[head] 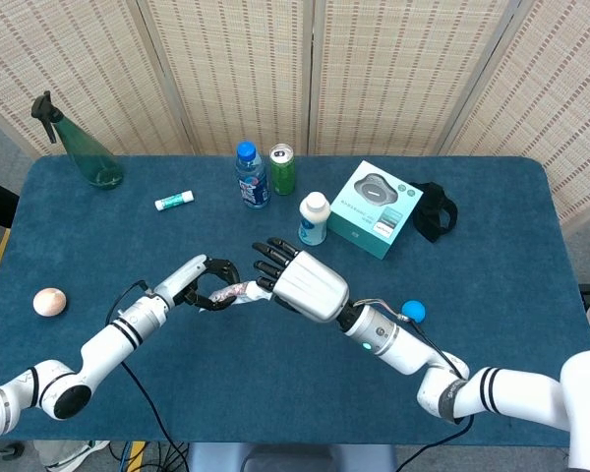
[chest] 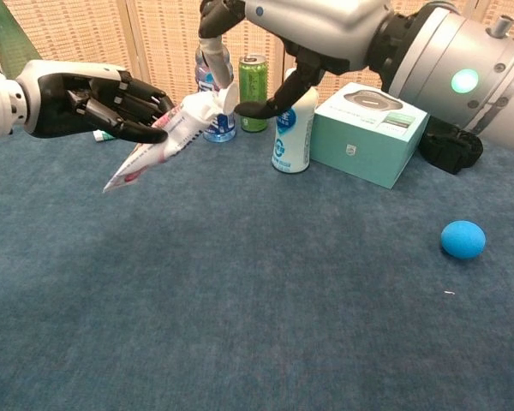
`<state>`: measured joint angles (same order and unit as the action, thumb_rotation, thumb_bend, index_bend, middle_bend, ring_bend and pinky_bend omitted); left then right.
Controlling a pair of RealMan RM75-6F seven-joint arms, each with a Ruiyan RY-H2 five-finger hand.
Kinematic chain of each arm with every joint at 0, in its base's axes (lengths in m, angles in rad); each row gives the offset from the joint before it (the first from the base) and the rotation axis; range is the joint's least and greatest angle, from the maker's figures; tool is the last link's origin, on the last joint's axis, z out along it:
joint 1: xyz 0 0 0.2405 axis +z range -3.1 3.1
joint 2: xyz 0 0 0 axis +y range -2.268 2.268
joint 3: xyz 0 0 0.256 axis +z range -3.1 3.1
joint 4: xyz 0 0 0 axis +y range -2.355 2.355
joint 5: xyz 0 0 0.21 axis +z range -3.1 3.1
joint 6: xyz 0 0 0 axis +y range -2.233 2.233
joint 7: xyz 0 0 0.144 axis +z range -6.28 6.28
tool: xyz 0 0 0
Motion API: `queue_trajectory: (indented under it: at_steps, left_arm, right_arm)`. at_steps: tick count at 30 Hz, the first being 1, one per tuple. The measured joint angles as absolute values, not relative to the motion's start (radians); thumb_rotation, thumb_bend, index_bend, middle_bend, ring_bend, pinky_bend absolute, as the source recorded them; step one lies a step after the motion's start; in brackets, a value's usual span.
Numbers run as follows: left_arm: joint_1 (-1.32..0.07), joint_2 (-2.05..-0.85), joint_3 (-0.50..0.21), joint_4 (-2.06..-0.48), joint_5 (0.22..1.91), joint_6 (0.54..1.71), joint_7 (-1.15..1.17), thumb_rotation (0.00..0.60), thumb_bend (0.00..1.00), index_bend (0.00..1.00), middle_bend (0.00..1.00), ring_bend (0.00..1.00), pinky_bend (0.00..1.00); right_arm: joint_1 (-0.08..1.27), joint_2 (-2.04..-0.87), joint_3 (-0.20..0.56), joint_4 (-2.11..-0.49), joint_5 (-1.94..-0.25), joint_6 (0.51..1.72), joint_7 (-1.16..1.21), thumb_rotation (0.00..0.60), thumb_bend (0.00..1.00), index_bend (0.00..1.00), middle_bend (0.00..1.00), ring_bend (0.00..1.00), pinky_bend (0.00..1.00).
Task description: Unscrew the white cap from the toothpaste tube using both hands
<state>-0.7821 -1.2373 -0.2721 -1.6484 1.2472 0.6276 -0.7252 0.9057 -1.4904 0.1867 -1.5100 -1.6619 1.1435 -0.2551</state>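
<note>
The toothpaste tube [chest: 158,145] hangs above the blue table, its flat tail pointing down to the left and its white cap [chest: 228,97] up to the right. My left hand [chest: 90,104] grips the tube's body from the left. Reaching in from the right, my right hand [chest: 295,30] has a finger and thumb around the cap. In the head view the tube [head: 238,292] shows as a short stretch between the left hand [head: 199,283] and the right hand [head: 303,282]; there the cap is hidden by the fingers.
At the back stand a blue-capped bottle [head: 251,177], a green can [head: 282,169], a white bottle [head: 314,218] and a teal box [head: 376,208]. A blue ball [head: 413,312] lies just behind my right forearm. A green spray bottle [head: 82,147], a small stick [head: 174,201] and a pale ball [head: 49,302] are on the left.
</note>
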Motion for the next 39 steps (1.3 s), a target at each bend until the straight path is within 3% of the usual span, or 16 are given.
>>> queue_trajectory:
  at_steps: [23, 29, 39]
  left_arm:
    - [-0.777, -1.217, -0.274, -1.629, 1.270, 0.619, -0.775, 0.600, 0.47, 0.55, 0.58, 0.37, 0.26]
    - [-0.767, -1.224, -0.240, -1.622, 1.287, 0.664, -0.646, 0.600, 0.47, 0.55, 0.58, 0.37, 0.26]
    - [-0.748, -1.297, -0.187, -1.587, 1.230, 0.788, -0.279, 0.600, 0.47, 0.55, 0.58, 0.37, 0.26]
  right_arm:
    - [0.874, -1.458, 0.167, -1.542, -1.662, 1.162, -0.258, 0.600, 0.19, 0.63, 0.42, 0.16, 0.23]
    - [0.840, -1.385, 0.173, -1.587, -1.680, 1.221, -0.249, 0.600, 0.19, 0.63, 0.42, 0.16, 0.23]
    - [0.735, -1.169, 0.181, -1.691, -1.670, 1.305, -0.268, 0.600, 0.19, 0.63, 0.42, 0.16, 0.23]
